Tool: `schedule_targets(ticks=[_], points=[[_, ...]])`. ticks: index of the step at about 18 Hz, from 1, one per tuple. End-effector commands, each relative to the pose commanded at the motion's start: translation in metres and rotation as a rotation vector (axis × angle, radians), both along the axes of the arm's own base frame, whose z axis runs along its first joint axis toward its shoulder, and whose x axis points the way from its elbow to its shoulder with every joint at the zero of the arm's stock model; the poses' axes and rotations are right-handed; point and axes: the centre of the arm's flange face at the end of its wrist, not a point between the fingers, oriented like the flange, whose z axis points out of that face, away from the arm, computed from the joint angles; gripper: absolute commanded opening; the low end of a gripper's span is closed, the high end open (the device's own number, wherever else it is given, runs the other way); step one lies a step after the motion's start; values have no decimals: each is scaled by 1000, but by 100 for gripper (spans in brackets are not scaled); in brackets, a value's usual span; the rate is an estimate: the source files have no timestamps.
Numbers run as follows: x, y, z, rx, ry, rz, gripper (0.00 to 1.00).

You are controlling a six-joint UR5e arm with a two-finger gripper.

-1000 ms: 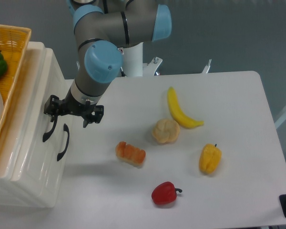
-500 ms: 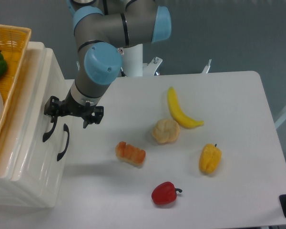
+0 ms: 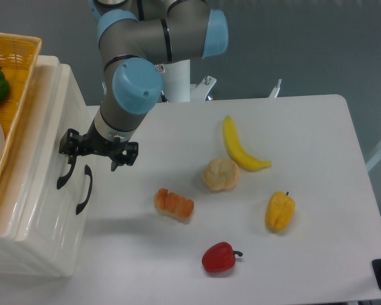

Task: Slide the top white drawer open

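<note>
Now your gripper hangs with fingers spread at the black handle of the top white drawer, shut at the table's left, so close on it and pull outward.

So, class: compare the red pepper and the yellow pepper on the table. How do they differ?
The red pepper is red and rounder; the yellow pepper is yellow and more elongated. The red pepper's stem points right, the yellow pepper's points up in the picture. The red pepper lies nearer the front edge. Both lie loose on the white table.
</note>
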Motion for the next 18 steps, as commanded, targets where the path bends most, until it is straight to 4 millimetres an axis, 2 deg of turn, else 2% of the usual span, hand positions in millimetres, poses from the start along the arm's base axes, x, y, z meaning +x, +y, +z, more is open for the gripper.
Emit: schedule_targets(ticks=[18], points=[[3, 2, -4, -12, 4, -7, 100]])
